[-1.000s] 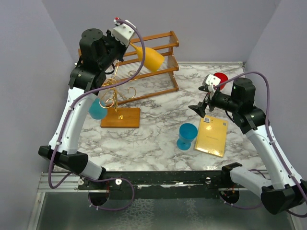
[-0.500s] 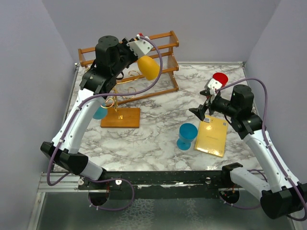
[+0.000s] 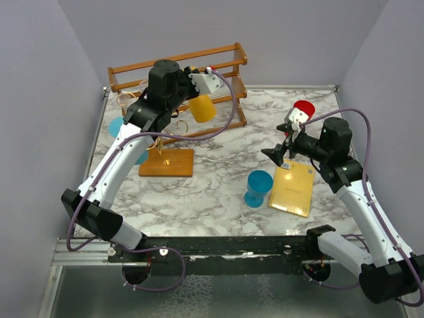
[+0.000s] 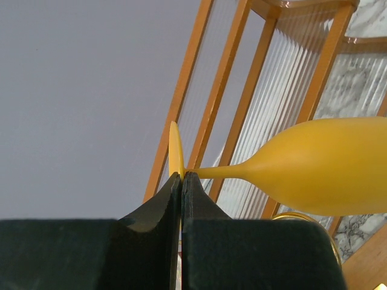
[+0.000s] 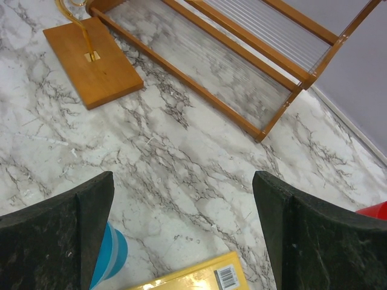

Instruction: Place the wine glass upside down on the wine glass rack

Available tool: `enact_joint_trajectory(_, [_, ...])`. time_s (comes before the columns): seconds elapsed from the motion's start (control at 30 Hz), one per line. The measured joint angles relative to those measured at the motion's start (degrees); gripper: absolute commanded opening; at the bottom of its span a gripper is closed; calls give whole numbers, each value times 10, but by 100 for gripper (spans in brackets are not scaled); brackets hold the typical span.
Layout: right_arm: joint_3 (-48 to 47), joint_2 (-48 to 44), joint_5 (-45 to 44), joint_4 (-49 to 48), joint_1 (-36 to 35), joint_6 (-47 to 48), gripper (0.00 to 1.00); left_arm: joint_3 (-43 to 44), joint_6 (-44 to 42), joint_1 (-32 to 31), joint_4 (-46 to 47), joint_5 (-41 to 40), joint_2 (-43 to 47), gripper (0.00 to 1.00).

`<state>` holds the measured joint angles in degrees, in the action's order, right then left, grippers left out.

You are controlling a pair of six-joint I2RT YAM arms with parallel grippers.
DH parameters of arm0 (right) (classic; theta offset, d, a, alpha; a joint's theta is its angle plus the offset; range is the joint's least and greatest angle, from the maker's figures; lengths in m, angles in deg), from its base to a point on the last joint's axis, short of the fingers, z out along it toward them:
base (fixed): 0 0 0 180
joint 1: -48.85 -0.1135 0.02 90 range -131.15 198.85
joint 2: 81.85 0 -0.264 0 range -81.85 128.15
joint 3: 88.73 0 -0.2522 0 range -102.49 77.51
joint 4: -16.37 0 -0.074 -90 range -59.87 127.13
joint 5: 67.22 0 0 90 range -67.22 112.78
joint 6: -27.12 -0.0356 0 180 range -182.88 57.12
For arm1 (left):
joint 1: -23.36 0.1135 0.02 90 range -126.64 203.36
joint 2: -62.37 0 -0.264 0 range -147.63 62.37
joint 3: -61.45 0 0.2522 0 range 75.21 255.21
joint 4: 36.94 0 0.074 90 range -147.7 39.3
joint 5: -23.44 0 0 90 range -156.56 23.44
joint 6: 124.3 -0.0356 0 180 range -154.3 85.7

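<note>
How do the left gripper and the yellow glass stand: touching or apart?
Touching. The left wrist view shows the left gripper shut on the yellow glass, pinching its foot beside the stem.

The wine glass rack [image 3: 169,162] stands on the left part of the worktop [image 3: 212,195]. Just behind the rack sits a 2-tier slatted shelf [image 3: 232,89]. Above the rack and slightly to its right, the wine glass [image 3: 201,108] hangs off the worktop, its foot in the left claw [image 4: 182,177]. Right of the rack stands 1 goblet [image 3: 258,187]. A flat book [image 3: 291,187] lies right of the goblet, and another glass [image 3: 305,107] stands farther right and back.
</note>
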<state>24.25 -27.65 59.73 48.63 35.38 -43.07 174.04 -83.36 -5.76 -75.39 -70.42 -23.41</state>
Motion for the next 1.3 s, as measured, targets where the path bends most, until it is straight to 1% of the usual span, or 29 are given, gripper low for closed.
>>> enact_joint_trajectory(0.23, [1, 0, 0, -2, 1, 0, 97, -36, -39, -3, -6, -8, 2, 0])
enact_joint_trajectory(0.53, [4, 0, 1, -2, 3, 0, 97, -60, -55, -3, -14, -22, 27, 0])
enact_joint_trajectory(0.97, [5, 0, 1, -2, 5, 0, 97, -65, -83, -3, -49, -39, 66, 0])
enact_joint_trajectory(1.3, [9, 0, 3, -5, 9, 0, 97, -65, -98, -3, -101, -39, 83, 0])
